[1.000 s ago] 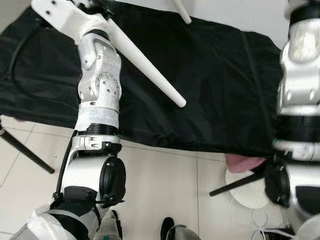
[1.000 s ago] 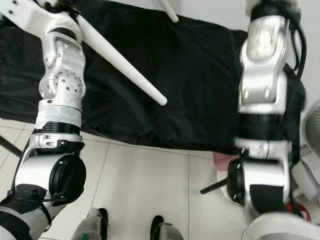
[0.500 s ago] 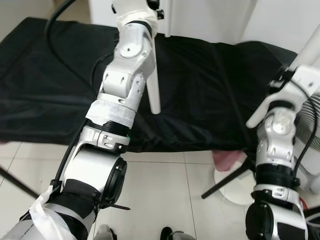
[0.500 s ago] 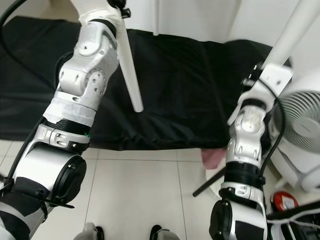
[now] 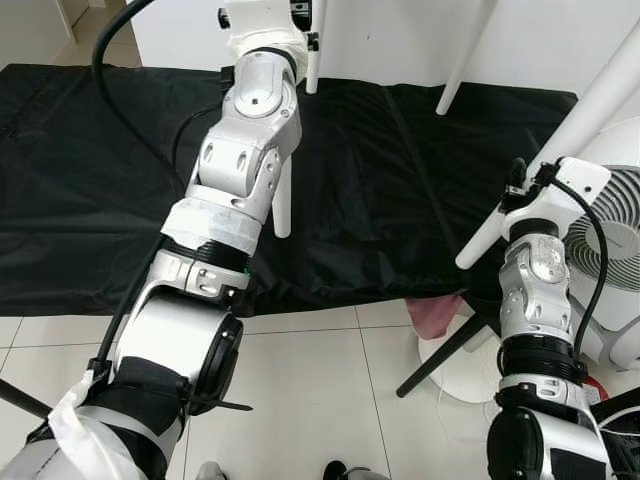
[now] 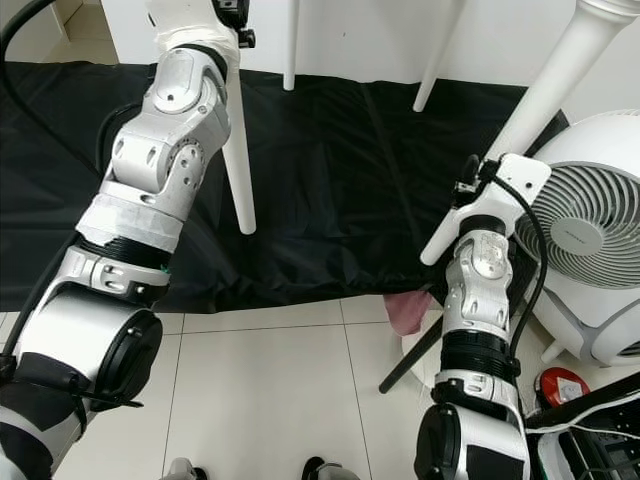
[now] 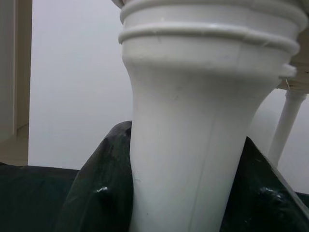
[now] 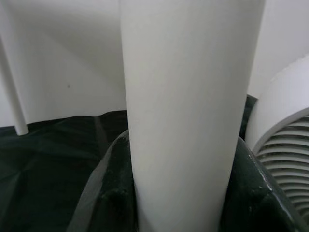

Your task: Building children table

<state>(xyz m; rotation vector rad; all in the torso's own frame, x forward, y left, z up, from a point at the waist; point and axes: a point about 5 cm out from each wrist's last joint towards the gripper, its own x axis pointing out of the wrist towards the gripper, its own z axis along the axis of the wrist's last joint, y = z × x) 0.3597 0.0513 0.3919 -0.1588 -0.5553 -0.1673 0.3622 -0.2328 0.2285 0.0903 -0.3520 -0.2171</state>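
I clamp each gripper on a white table leg, left leg (image 5: 281,190) hanging upright, right leg (image 6: 540,115) slanting up to the far right.

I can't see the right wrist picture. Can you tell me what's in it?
A thick white table leg stands up close, clamped between the right gripper's two dark fingers. Behind it lie a black cloth, a thinner white leg and the edge of a white fan.
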